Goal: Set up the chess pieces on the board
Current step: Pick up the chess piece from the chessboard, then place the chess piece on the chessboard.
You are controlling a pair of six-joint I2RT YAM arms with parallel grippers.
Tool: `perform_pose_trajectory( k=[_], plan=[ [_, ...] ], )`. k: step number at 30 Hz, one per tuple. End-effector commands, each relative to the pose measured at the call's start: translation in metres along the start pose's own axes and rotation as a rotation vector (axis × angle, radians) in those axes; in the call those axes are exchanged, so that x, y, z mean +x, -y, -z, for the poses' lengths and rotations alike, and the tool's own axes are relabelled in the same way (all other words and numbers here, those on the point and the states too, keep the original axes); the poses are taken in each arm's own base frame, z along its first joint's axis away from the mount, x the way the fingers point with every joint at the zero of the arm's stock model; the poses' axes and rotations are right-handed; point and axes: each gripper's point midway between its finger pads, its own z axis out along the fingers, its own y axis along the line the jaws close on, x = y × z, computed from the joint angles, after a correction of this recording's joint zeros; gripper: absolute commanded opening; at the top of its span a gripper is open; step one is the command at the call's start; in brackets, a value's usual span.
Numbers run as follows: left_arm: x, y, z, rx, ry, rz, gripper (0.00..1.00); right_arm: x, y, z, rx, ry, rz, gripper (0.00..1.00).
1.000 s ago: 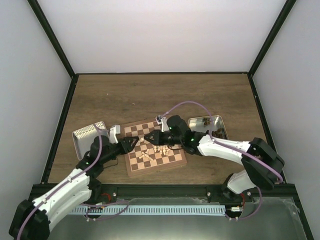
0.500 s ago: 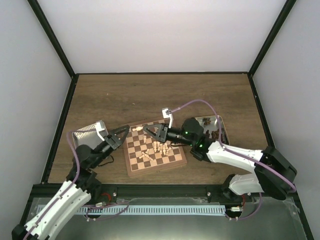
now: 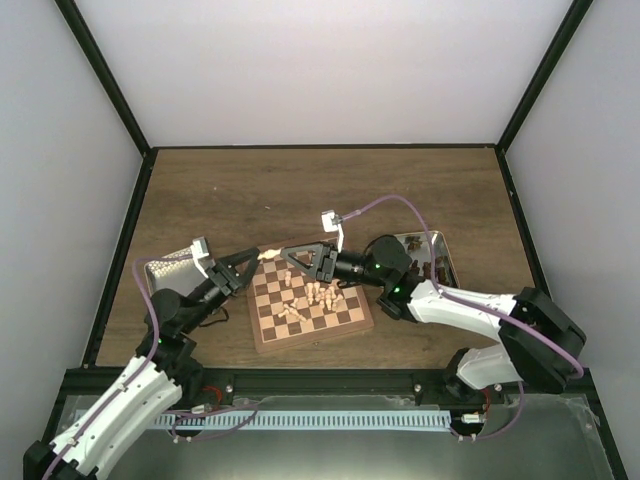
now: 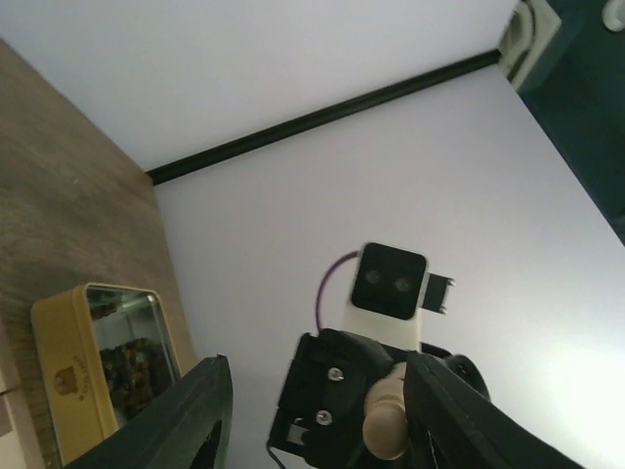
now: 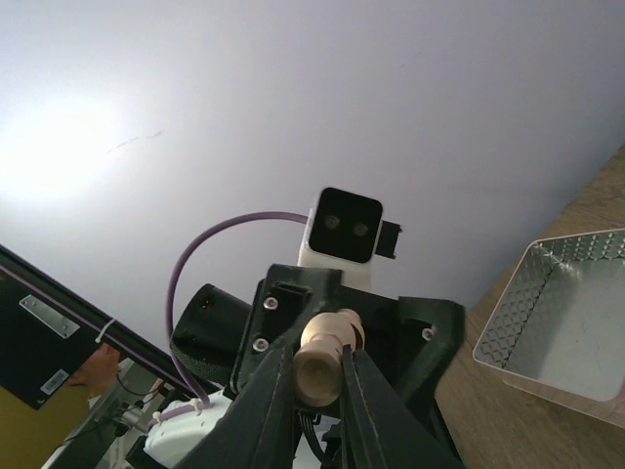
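Chess piece (image 5: 317, 369) looks mid-handover: right gripper (image 3: 292, 256) clamped on it, left gripper (image 3: 243, 268) gaping beside it, should close next.

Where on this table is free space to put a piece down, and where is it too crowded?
Free: the wide bare table beyond the board, left tin and right tin. Crowded: cream pieces heap on the board's middle, and the left claw and right claw meet above its far-left corner.
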Motion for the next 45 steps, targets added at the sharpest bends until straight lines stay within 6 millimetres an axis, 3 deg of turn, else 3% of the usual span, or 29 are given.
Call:
perform_pose_trajectory(
  k=[1,4,21,24,27,34,39,45],
  plan=[
    [-0.003,0.04,0.002,0.139,-0.004,-0.039,0.49,-0.011,-0.02,-0.004,-0.075,0.018,0.023,0.03],
    [0.0,0.037,0.001,0.139,-0.017,-0.024,0.47,-0.009,-0.018,-0.005,-0.076,0.015,0.012,0.02],
    [0.002,0.022,0.003,0.123,-0.009,0.004,0.05,-0.015,-0.003,-0.01,-0.01,0.046,0.022,0.02],
    [-0.002,0.015,0.004,0.082,0.014,-0.038,0.04,-0.016,0.006,-0.008,0.041,0.052,0.037,0.02],
    [-0.01,-0.012,0.006,-0.125,0.046,-0.137,0.04,-0.021,0.03,-0.002,0.213,0.07,0.09,0.01],
    [-0.041,-0.058,0.032,-0.581,0.092,-0.426,0.04,-0.037,0.148,0.051,0.949,-0.002,0.249,0.01],
    [-0.044,-0.064,0.033,-0.657,0.05,-0.512,0.04,-0.025,0.212,0.079,1.215,-0.206,0.277,0.01],
    [-0.043,-0.071,0.032,-0.673,0.026,-0.559,0.04,-0.022,0.259,0.102,1.368,-0.321,0.236,0.01]
  ],
)
